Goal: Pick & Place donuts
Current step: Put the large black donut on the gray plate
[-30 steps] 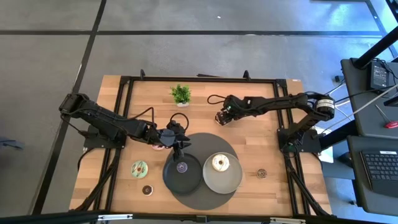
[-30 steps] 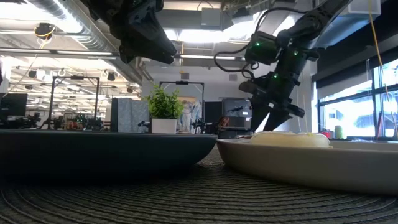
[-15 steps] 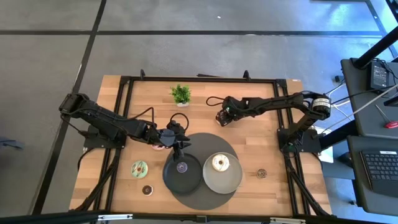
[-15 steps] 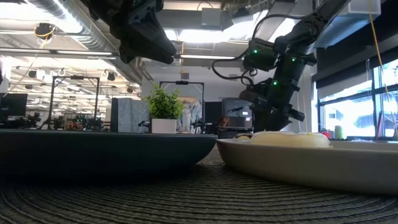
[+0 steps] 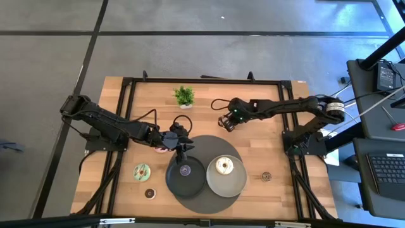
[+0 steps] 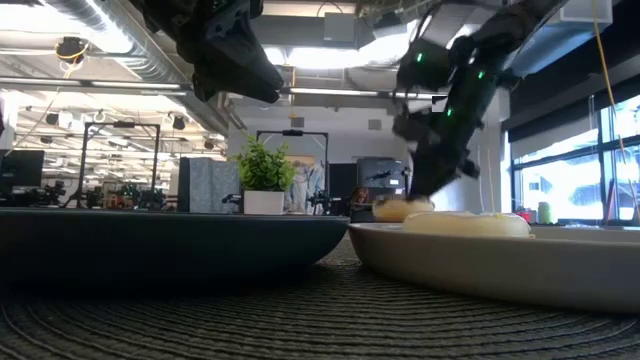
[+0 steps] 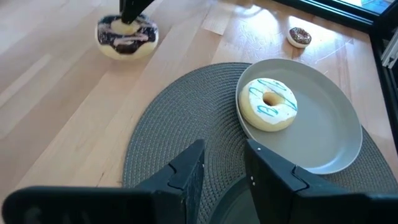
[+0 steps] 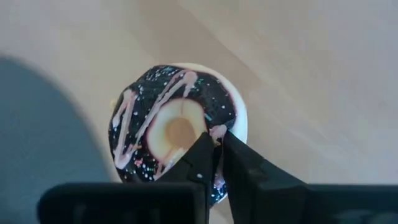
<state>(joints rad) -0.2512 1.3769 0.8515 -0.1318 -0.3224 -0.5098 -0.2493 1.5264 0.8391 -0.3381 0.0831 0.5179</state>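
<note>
The chocolate donut (image 8: 140, 121), dark-iced with pink drizzle, is at the table's far middle under my right gripper (image 5: 226, 123), which is shut on it. My left gripper (image 7: 224, 163) hangs open above the far edge of the dark plate (image 5: 172, 183), with nothing between its fingers. A tiny purple donut (image 5: 185, 170) lies in that plate. The white donut (image 5: 224, 166) lies flat on the grey plate (image 5: 218, 185). The pink donut (image 5: 162, 149) shows partly under my left arm. The green donut (image 5: 142, 171) and two tiny brown donuts (image 5: 150, 194) (image 5: 266, 177) lie on the wood. My right gripper comes from above, pointing down, and its fingers (image 8: 205, 155) are closed on the donut's ring just beside the hole (image 8: 214, 132). Whether one finger is inside the hole I cannot tell. In the low view the donut (image 6: 403, 209) shows level below the fingers, above the plate's rim.
Both plates sit on a round grey woven mat (image 5: 204, 143) at the table's near middle. A small green potted plant (image 5: 184, 96) stands at the far edge. Bare wood lies to the right of the mat.
My right gripper has gone down onto the chocolate donut and shut on it, then risen a little. The donut, hidden behind the grey plate in the low view before, now shows above that plate's rim.
</note>
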